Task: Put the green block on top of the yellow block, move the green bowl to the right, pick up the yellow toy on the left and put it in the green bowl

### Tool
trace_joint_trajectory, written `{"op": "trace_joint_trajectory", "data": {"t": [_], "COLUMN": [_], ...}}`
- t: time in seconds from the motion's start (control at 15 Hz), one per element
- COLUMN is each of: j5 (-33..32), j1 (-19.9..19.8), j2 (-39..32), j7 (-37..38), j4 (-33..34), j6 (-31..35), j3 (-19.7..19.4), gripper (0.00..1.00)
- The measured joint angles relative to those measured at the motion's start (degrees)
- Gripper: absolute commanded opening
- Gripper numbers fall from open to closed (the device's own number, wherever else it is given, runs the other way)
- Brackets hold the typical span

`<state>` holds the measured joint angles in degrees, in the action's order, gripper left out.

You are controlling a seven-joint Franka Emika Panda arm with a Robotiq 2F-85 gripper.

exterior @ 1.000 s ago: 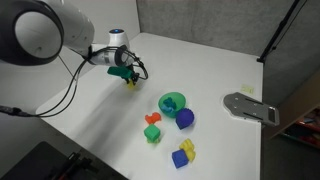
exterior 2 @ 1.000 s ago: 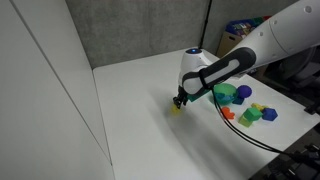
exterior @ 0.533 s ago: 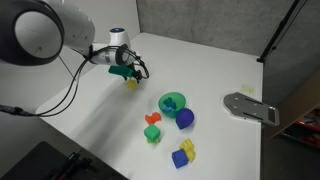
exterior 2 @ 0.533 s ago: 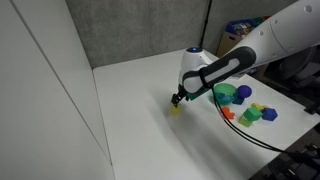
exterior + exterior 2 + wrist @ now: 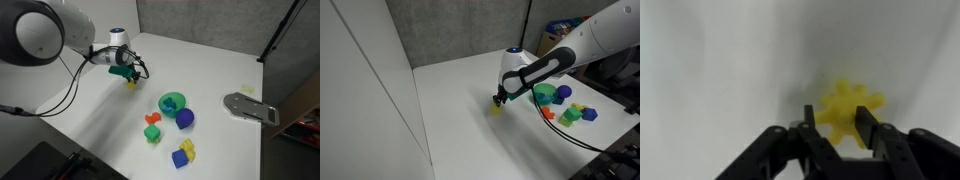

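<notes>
Gripper (image 5: 837,128) at bottom edge, black fingers (image 5: 868,125) open at yellow toy (image 5: 848,103) — star-shaped, blurred — white table (image 5: 720,60) behind.

Toy (image 5: 848,104) at claw (image 5: 837,120) tips, bowl (image 5: 172,102) well apart

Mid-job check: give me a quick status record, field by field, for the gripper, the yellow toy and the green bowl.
gripper: low over the white table, fingers on either side of the yellow toy
grip: not yet closed on the toy
yellow toy: at the gripper, well apart from the other pieces
green bowl: upright beside the blue ball; yellow toy not in it yet
</notes>
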<state>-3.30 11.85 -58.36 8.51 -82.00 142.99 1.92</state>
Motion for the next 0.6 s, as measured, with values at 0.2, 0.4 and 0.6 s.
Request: {"op": "trace_joint_trajectory", "data": {"t": [0.2,0.4,0.6], "j5": [0.0,0.0,0.0], "j1": [0.11,0.29,0.32], "j2": [0.01,0.01,0.02], "j7": [0.0,0.0,0.0], "j4": [0.16,0.4,0.44], "j6": [0.0,0.0,0.0], "j3": [0.0,0.06,0.06], "gripper": [0.01,0.02,0.03]}}
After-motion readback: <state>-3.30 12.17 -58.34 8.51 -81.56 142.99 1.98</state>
